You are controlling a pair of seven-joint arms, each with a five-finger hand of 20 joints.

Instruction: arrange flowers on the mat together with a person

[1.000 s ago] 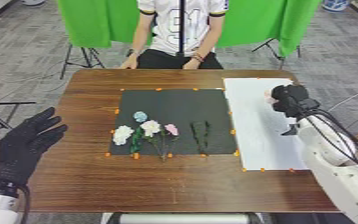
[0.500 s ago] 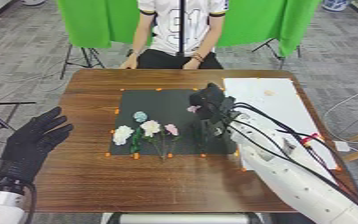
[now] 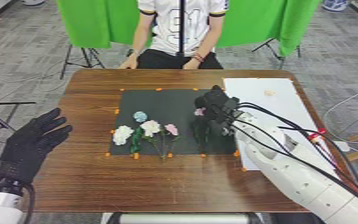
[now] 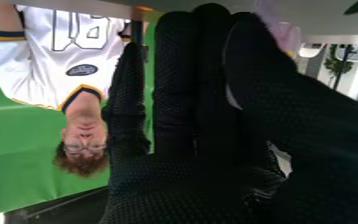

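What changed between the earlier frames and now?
The right robot hand, with a pink flower in it, moved left from the white sheet to over the dark mat. The left robot hand and the white blossom on the mat stayed about where they were.

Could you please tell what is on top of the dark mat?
On the mat: a white flower, a blue flower, a cream flower, a pink flower and green stems. What the right hand covers cannot be seen.

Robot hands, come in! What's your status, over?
Right robot hand pinching pink flower over right side of mat. Left robot hand open, off the mat. Person's hands beyond the mat, out of the way.
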